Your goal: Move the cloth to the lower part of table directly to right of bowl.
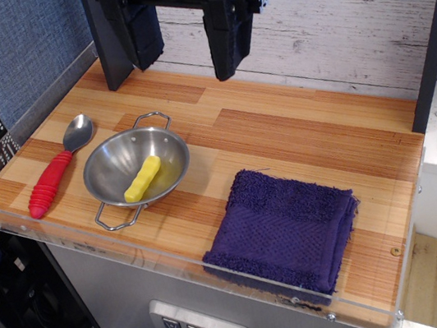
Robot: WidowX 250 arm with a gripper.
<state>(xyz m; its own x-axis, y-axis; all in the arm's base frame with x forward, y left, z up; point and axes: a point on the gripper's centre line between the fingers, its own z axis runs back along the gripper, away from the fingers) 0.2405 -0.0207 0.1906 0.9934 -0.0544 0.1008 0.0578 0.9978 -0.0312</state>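
A folded dark purple cloth [283,232] lies flat on the wooden table [297,135] at its front right, against the clear rim. The shiny steel bowl [137,167] with two wire loop handles stands to the cloth's left and holds a yellow piece [143,178]. My black gripper [190,70] hangs high over the back of the table, well above and behind the bowl and the cloth. Its two fingers are spread wide apart with nothing between them.
A metal spoon with a red ribbed handle [56,171] lies left of the bowl. A dark post [109,56] stands at the back left and another [435,46] at the right. A grey plank wall [345,19] backs the table.
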